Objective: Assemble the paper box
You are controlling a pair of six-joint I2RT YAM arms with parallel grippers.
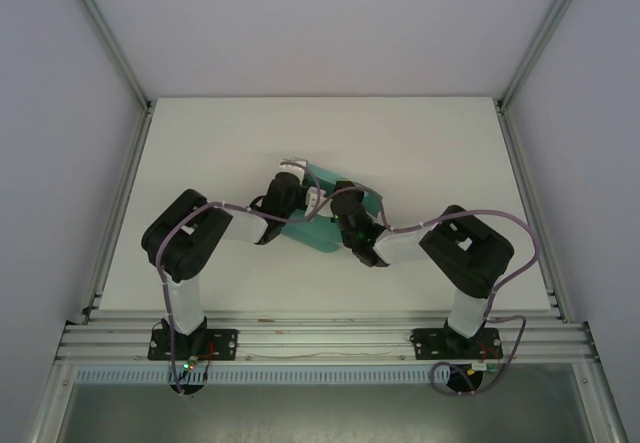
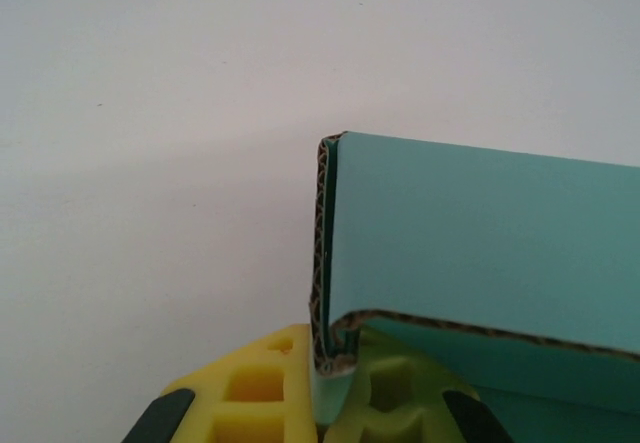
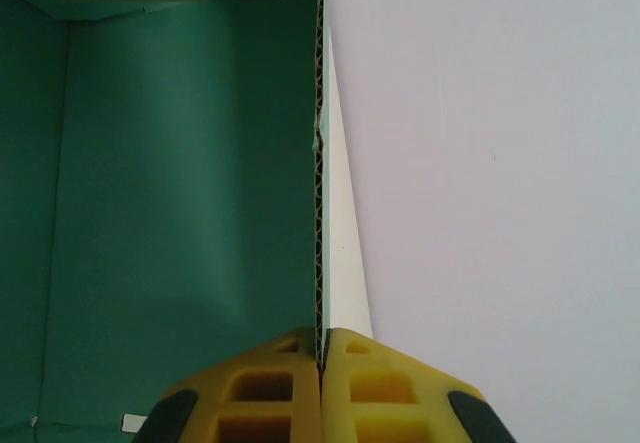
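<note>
Overhead: I see much of the paper box (image 1: 312, 234), part covered | wrist views: frame edges crop it

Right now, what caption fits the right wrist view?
Right gripper shut on a corrugated wall of the teal paper box.

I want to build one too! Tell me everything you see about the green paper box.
The paper box is teal-green corrugated card, brown wavy layers showing at its cut edges. It is half folded, walls standing, in the middle of the white table. The left gripper and right gripper each pinch a wall, jaws shut.
</note>
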